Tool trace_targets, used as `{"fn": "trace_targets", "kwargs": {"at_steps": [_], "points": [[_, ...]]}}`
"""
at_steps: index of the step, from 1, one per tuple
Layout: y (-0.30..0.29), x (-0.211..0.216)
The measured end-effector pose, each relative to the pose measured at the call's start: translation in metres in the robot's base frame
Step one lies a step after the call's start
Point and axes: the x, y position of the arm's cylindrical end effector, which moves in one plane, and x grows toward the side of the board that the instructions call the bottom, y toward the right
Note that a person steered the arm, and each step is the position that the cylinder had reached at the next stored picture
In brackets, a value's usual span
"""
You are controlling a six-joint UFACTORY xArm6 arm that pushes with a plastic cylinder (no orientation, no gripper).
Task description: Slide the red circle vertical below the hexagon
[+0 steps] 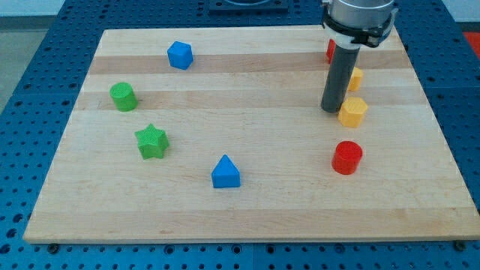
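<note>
The red circle (347,157) stands upright on the wooden surface (247,210), a short round cylinder with its flat face up; being round, it has no long axis across the board and points no particular way. Taking the yellow hexagon (352,111) as the landmark, the red circle sits just below it toward the view's bottom, nearly in line with it and apart from it. My tip (331,110) rests just to the view's left of the hexagon, close against its side; whether they touch cannot be told. There is no gripper here, only the straight dark rod. A second yellow block (355,78) lies just above the hexagon, partly hidden by the rod, and a red block (329,50) peeks out higher up. Well to the hexagon's left lie a blue triangle (226,172), a green star (151,142), a green cylinder (123,97) and a blue block (180,55)
</note>
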Motion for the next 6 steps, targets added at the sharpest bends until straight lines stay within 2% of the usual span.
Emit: {"fn": "trace_targets", "kwargs": {"at_steps": [1, 2, 3, 5, 6], "points": [[-0.027, 0.022], [-0.012, 0.079], [-0.004, 0.099], [0.000, 0.104], [0.025, 0.122]]}}
